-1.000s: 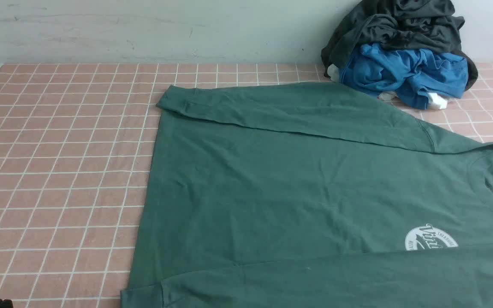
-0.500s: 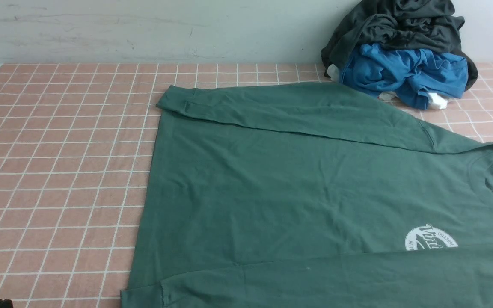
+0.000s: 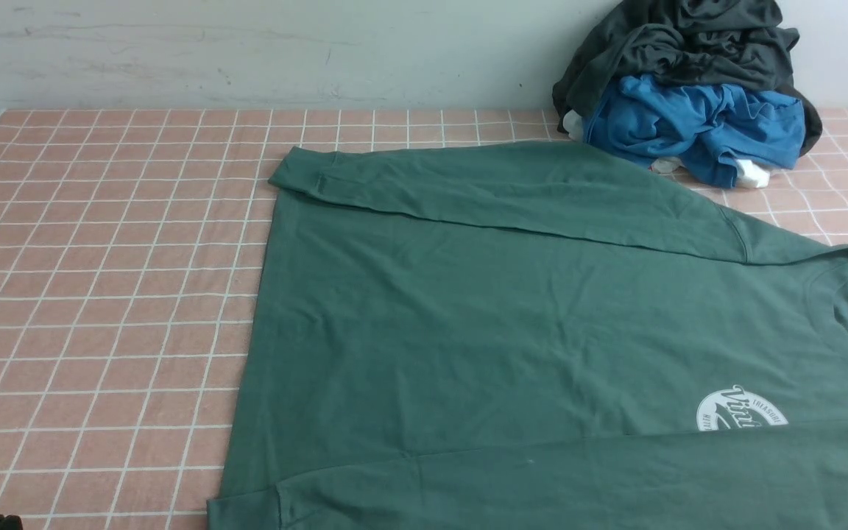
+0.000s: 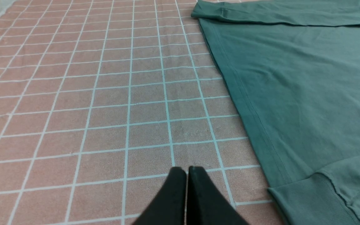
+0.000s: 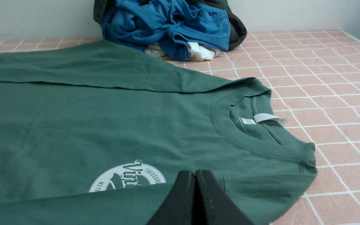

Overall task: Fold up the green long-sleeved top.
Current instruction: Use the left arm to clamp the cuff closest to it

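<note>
The top is spread flat, front side up, and it takes up most of the right half of the worktop. The collar points at the right edge and the hem at the left. Both sleeves are folded in over the body: the far sleeve runs along the far side, and the near sleeve runs along the near edge and covers the lower part of the logo. A white label sticks out inside the neck.

The left gripper has its fingers pressed together with nothing between them. It's over bare worktop just beside the near cuff. The right gripper is pinched closed and empty too, sitting over the near sleeve between the logo and the collar. Neither one actually touches down.

The worktop is covered in a pinkish cloth with a white grid. At the far right corner there's a pile against the pale wall: a grey garment on top, a blue garment under it, and bits of white cloth poking out at the bottom. The pile just touches the far sleeve.
</note>
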